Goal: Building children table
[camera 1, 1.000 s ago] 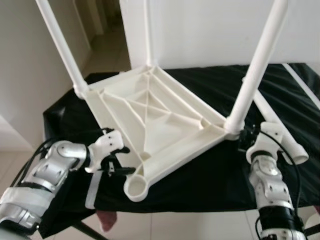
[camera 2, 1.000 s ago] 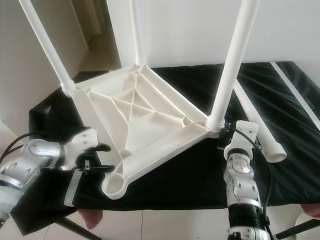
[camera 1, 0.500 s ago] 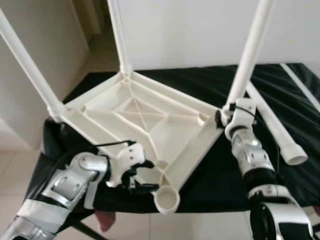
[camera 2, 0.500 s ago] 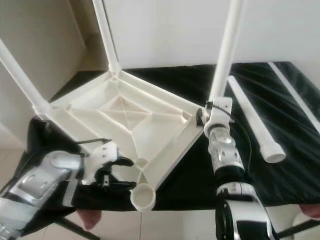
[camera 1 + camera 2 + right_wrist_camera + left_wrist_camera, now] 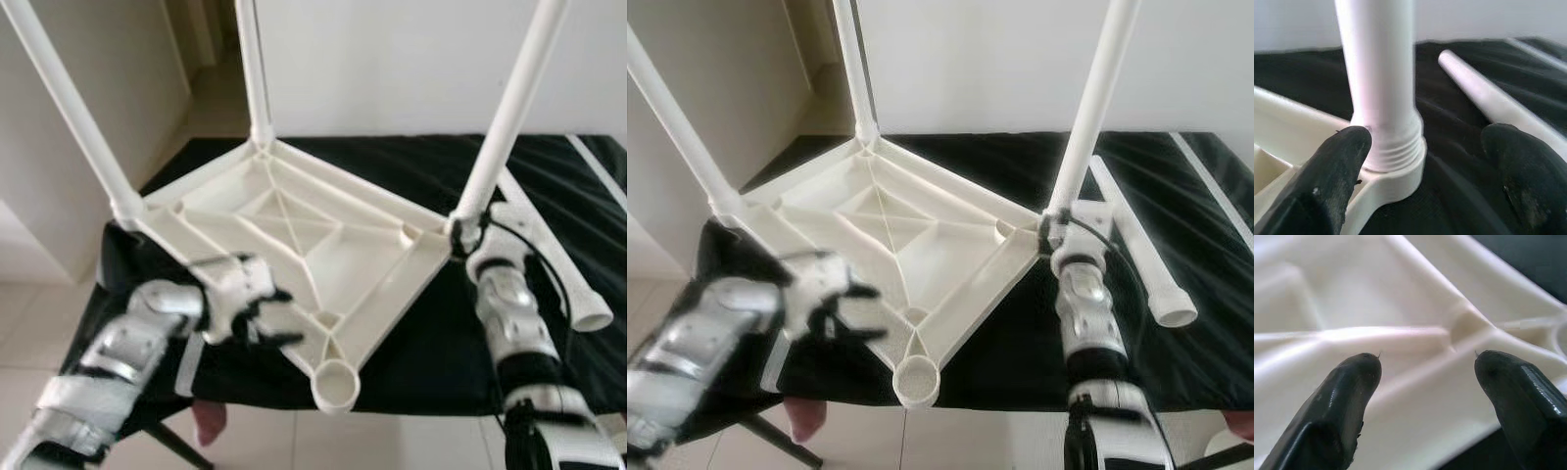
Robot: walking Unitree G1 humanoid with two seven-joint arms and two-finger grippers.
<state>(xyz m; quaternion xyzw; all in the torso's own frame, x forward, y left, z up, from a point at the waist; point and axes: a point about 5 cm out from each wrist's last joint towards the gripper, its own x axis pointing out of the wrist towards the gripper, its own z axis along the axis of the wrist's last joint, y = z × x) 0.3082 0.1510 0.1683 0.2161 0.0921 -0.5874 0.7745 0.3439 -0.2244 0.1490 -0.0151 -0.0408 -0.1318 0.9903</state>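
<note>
The white table top (image 5: pixel 294 235) lies upside down on the black cloth (image 5: pixel 411 333). Three white legs stand screwed into its corners: far left (image 5: pixel 73 108), back (image 5: pixel 250 69) and right (image 5: pixel 509 108). The front corner socket (image 5: pixel 335 385) is empty. A loose leg (image 5: pixel 563 279) lies on the cloth at the right. My left gripper (image 5: pixel 269 328) hovers open over the ribbed underside (image 5: pixel 1400 333) by the front-left edge, blurred. My right gripper (image 5: pixel 468 235) is open around the threaded base of the right leg (image 5: pixel 1383 132), one finger (image 5: pixel 1342 161) close against it.
The cloth-covered table ends just past the empty socket, with tiled floor (image 5: pixel 294 446) below. A white wall (image 5: pixel 392 59) stands behind and a hallway (image 5: pixel 206 69) opens at the back left. A thin white strip (image 5: pixel 600 168) lies along the far right.
The table top has turned, bringing its empty socket toward the front middle. My left gripper has moved up over the underside. My right gripper reached the right leg's base and stays there.
</note>
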